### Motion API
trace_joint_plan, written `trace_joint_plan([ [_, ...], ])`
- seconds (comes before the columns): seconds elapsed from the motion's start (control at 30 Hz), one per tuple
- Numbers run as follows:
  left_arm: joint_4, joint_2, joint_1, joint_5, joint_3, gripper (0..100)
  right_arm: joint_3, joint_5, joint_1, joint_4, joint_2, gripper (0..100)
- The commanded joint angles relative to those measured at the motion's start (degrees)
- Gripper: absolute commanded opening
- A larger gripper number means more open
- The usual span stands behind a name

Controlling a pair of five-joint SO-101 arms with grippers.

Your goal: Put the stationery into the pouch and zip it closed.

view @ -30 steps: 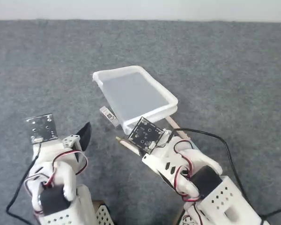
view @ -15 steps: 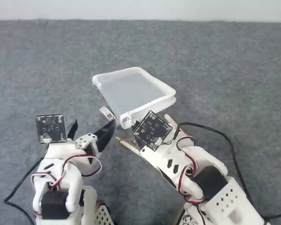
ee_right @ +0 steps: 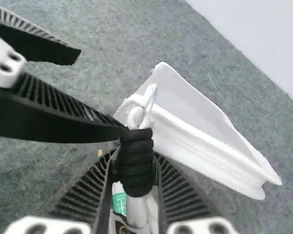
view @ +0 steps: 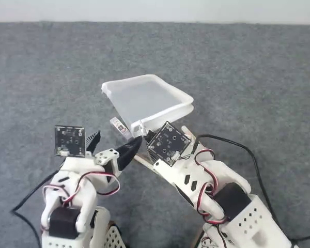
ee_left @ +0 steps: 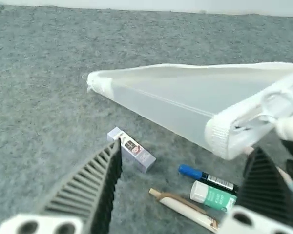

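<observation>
Right claw (ee_right: 135, 163) tight around the pouch (ee_right: 205, 131) at its zipper end

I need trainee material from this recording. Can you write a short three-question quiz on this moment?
1. Fill in: the left gripper is ____ (open or shut).
2. What holds the zipper end of the pouch? A. the left gripper. B. the right gripper. C. nothing.
3. True or false: the blue marker already lies inside the pouch.

Key: 1. open. 2. B. 3. False; it lies on the table beside the pouch.
</observation>
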Motion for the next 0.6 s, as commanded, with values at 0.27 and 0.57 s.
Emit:
trace_joint_plan([
  [0.27,-7.2,-1.2,-3.1,0.9,1.7,33,-1.1,-0.6,0.1,0.4,-1.5,0.8],
  [0.57,-11.6,-1.2,-4.0,0.5,7.0,33,-1.1,-0.7,0.1,0.4,-1.5,0.8],
])
